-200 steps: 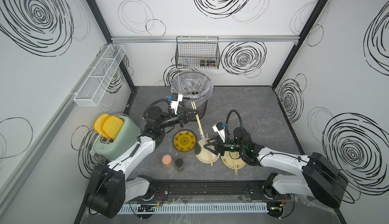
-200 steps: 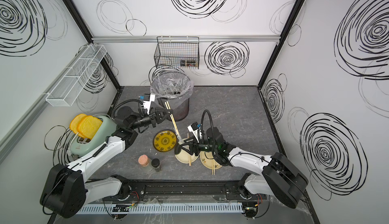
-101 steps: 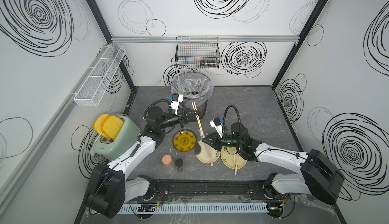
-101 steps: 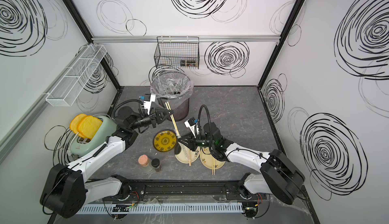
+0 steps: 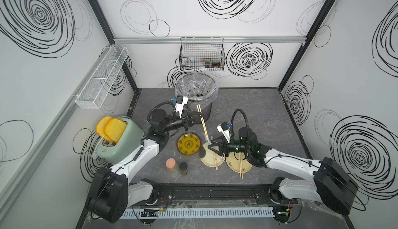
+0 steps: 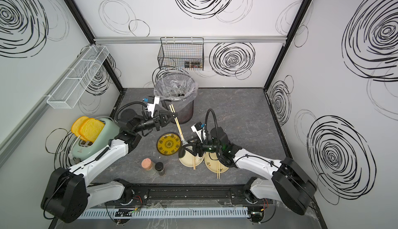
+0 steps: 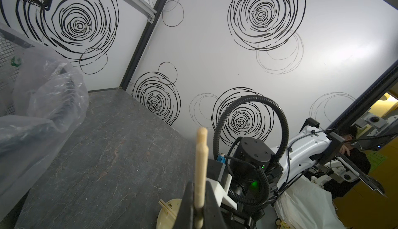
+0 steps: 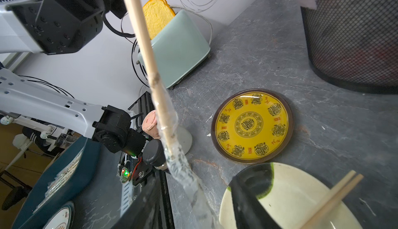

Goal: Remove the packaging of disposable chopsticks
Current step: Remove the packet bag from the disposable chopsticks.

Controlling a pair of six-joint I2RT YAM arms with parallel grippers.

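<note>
In both top views my left gripper (image 5: 200,117) is clenched on the upper part of the chopsticks (image 5: 204,127); they hang tilted above the middle of the counter (image 5: 258,113), just in front of the bin (image 5: 208,112) at its back edge; my right gripper (image 5: 210,146) sits at their lower end, over a cream plate (image 5: 205,161). Bare pairs (image 5: 215,163) lie across the cream plates near the front edge, so I judge this the last strip.

In the left wrist view the sticks rise from between the shut fingers (image 7: 188,197).

In the right wrist view the sleeve (image 8: 178,165) is bunched over the sticks' lower half; it trails between jaws that stand apart and pinch nothing. Next I should close on that plastic alone and draw it off along the sticks, with the left clamped firm.

The counter is grey marbled stone; a toaster (image 5: 120,144) stands at its left edge; the walls (image 5: 215,66) are white with black swirls.
</note>
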